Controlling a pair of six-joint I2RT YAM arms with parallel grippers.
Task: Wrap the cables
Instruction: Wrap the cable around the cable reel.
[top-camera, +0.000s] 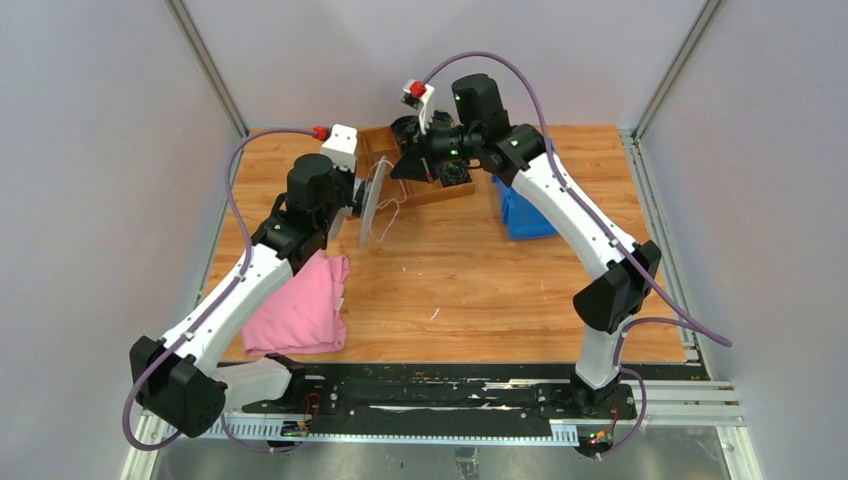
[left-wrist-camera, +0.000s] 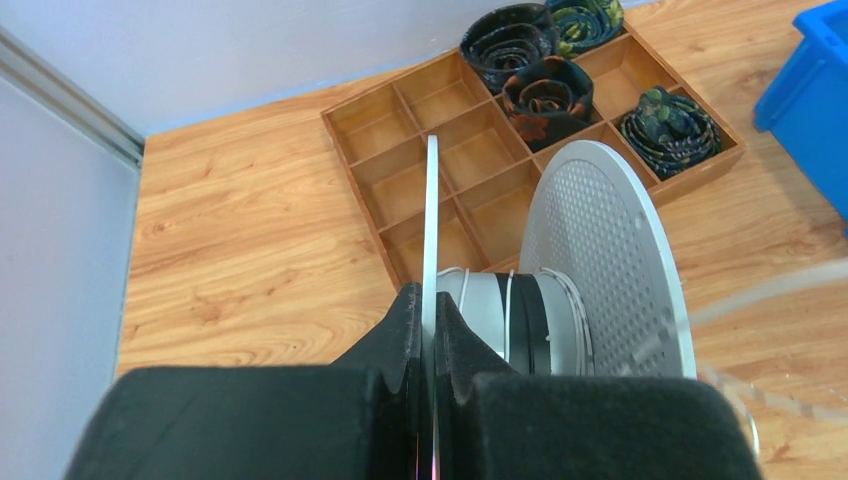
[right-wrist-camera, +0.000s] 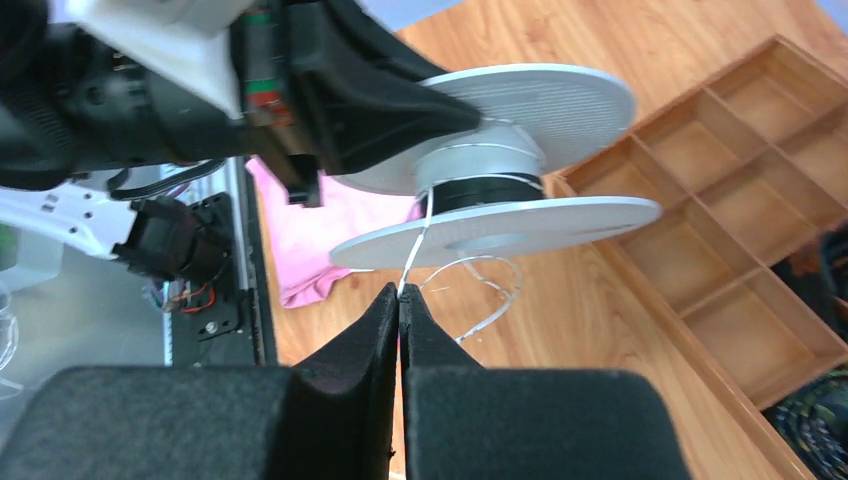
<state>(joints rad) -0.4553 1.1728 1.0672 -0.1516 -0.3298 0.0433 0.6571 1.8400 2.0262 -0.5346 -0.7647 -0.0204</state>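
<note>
A silver spool with two flat flanges (left-wrist-camera: 600, 250) and a grey-black hub (left-wrist-camera: 495, 315) hangs above the table. My left gripper (left-wrist-camera: 432, 300) is shut on the edge of one flange, seen as a thin blade between its pads. A few turns of the thin white cable (left-wrist-camera: 511, 300) lie round the hub. In the right wrist view the cable (right-wrist-camera: 421, 232) runs from the hub down into my right gripper (right-wrist-camera: 400, 292), which is shut on it just below the lower flange (right-wrist-camera: 560, 218). Slack cable loops (right-wrist-camera: 497, 300) hang over the wood. From above, the spool (top-camera: 372, 205) sits between both grippers.
A wooden compartment tray (left-wrist-camera: 400, 110) lies behind the spool, with dark coiled bundles (left-wrist-camera: 545, 90) in its far cells. A blue bin (top-camera: 522, 215) stands to its right. A pink cloth (top-camera: 300, 310) lies at the near left, under the left arm.
</note>
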